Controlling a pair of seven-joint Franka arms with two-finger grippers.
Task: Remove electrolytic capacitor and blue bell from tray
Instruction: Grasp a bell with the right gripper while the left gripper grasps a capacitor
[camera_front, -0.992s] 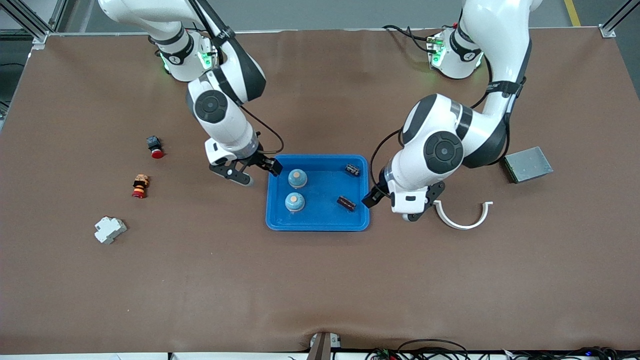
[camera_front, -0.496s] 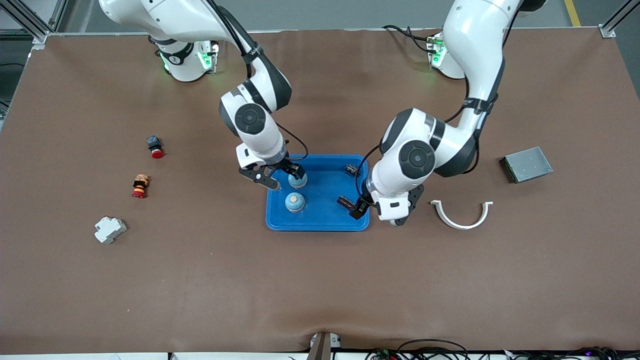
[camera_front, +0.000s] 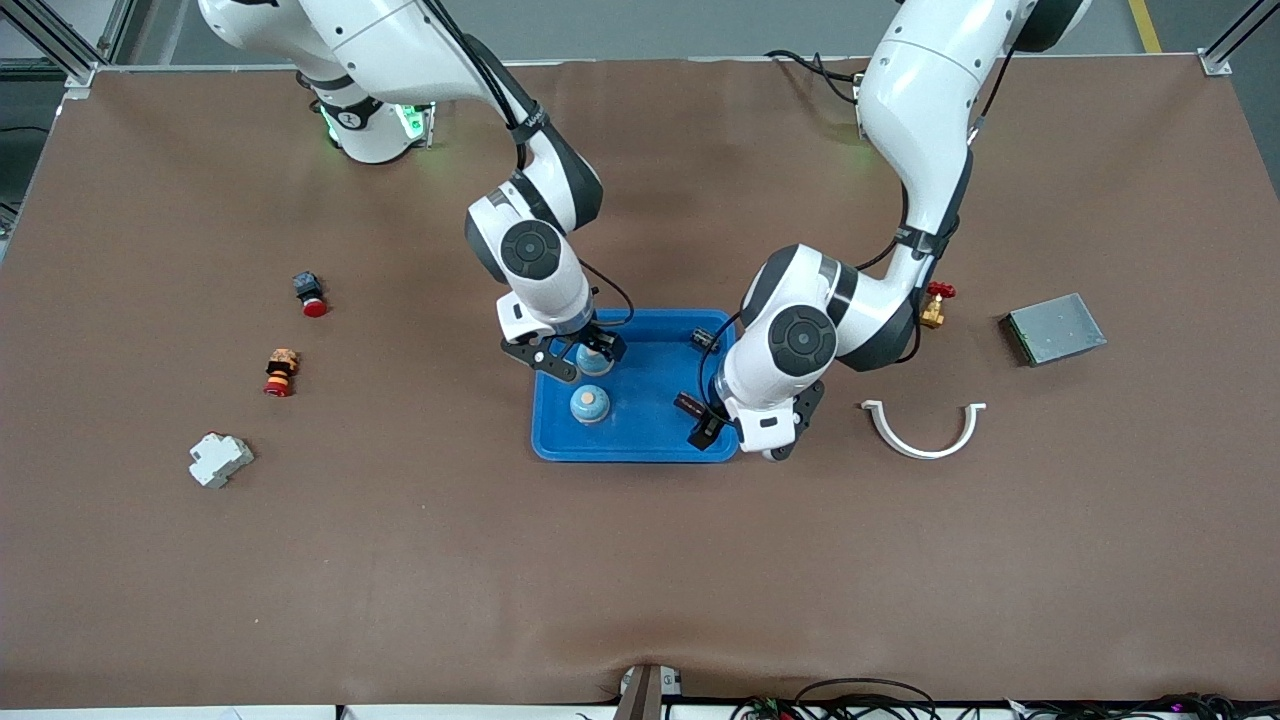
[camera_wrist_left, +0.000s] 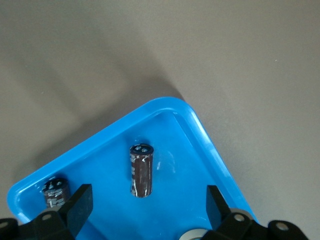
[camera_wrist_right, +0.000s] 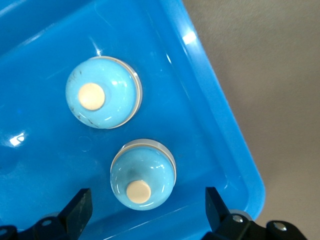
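Two light-blue bells and two dark capacitors lie in a blue tray (camera_front: 635, 455). My right gripper (camera_front: 578, 355) hangs open over the bell (camera_front: 597, 362) that lies farther from the front camera. That bell (camera_wrist_right: 143, 181) sits just ahead of the gap in the right gripper (camera_wrist_right: 147, 210), with the second bell (camera_wrist_right: 103, 99) beyond it. The second bell (camera_front: 590, 403) is nearer the front camera. My left gripper (camera_front: 740, 438) is open over the tray's corner at the left arm's end, by one capacitor (camera_front: 690, 405). That capacitor (camera_wrist_left: 141, 170) lies ahead of the left gripper (camera_wrist_left: 148, 204). The second capacitor (camera_front: 705, 338) is farther back.
Toward the right arm's end lie a red push button (camera_front: 310, 293), a red and orange stacked part (camera_front: 281, 372) and a white breaker (camera_front: 219, 459). Toward the left arm's end are a white curved piece (camera_front: 882, 425), a grey metal box (camera_front: 1056, 328) and a small brass valve (camera_front: 935, 305).
Both arms swung in over the tray. The right gripper went from the tray's edge to above a bell; the left gripper came from beside the tray to above its corner. Both stayed open.
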